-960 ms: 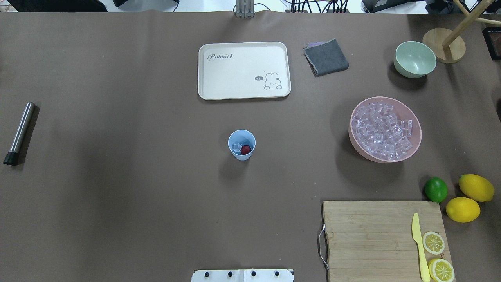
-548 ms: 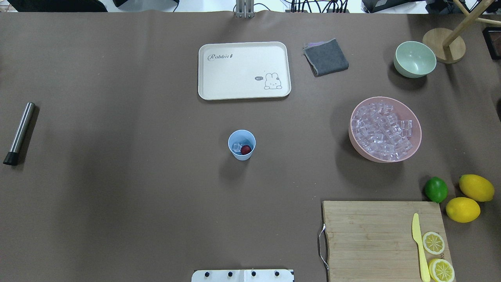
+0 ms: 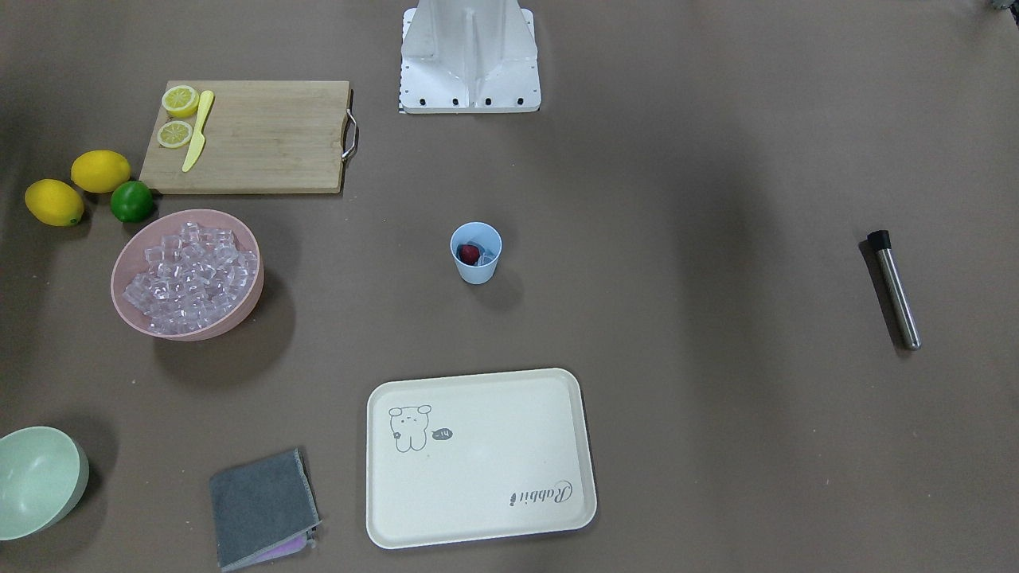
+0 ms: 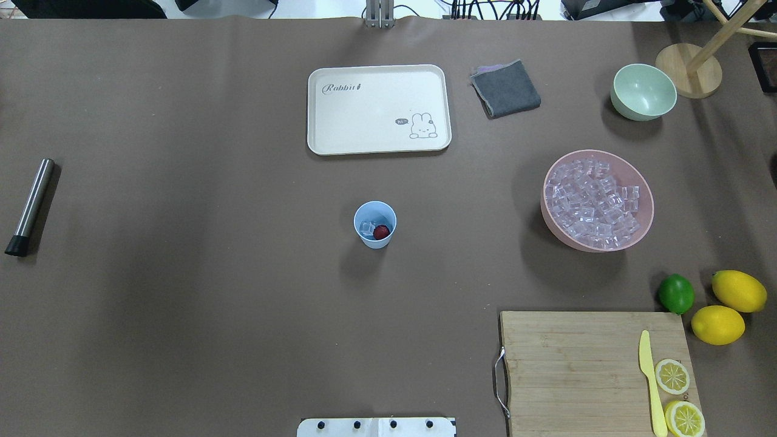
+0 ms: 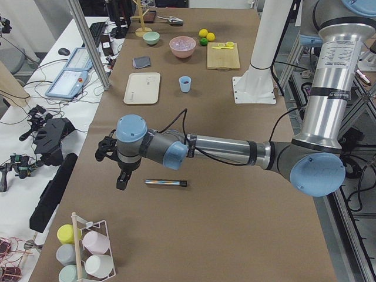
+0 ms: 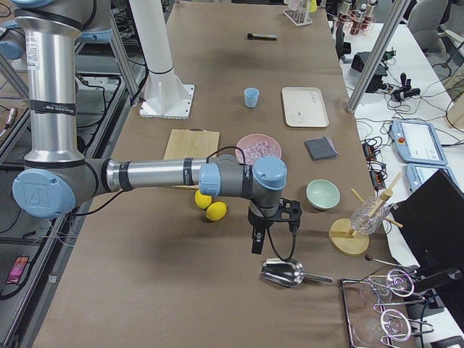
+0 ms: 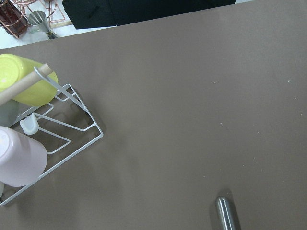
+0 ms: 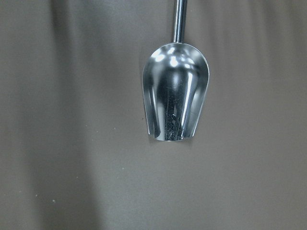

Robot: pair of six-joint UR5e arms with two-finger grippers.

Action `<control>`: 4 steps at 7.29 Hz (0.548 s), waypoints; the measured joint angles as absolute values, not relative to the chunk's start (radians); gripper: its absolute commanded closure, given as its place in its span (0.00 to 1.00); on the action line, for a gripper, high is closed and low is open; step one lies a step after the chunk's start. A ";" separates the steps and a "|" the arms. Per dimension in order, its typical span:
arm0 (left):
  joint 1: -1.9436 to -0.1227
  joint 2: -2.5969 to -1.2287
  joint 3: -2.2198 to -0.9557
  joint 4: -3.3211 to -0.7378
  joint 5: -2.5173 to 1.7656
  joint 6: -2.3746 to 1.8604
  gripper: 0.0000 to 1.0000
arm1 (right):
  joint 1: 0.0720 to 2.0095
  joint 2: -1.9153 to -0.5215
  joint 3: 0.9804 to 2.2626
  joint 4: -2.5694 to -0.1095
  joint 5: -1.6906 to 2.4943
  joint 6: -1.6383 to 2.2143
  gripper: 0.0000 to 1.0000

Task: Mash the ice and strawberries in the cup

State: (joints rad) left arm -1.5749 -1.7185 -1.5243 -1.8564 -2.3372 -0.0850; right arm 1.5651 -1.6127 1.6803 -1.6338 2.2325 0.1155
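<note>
The pale-blue cup (image 4: 374,242) stands upright mid-table, also in the front view (image 3: 476,273). Inside it lie the red strawberry (image 4: 381,231) and a clear ice cube (image 4: 366,228). More ice (image 4: 592,203) fills the pink bowl (image 4: 644,227). No gripper shows in the overhead or front views. My left gripper (image 5: 120,182) hangs beside a steel muddler (image 5: 166,183) at the table's left end, far from the cup. My right gripper (image 6: 256,245) hangs high above a metal scoop (image 6: 286,272) at the right end. Both are open.
A cream tray (image 4: 379,109), grey cloth (image 4: 505,88) and pale-green bowl (image 4: 643,92) lie at the back. A cutting board (image 4: 576,364) with a yellow knife and lemon slices, a lime (image 4: 675,294) and two lemons are at the near right. A cup rack (image 7: 43,129) stands by the left gripper.
</note>
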 measured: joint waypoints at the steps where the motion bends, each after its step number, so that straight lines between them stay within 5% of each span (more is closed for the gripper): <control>1: -1.574 -1.705 -1.526 -1.854 -2.336 -0.085 0.02 | 1.579 -1.623 1.669 -1.617 2.257 0.114 0.00; 4: -1.568 -1.681 -1.527 -1.854 -2.304 -0.085 0.02 | 1.602 -1.641 1.661 -1.607 2.286 0.114 0.00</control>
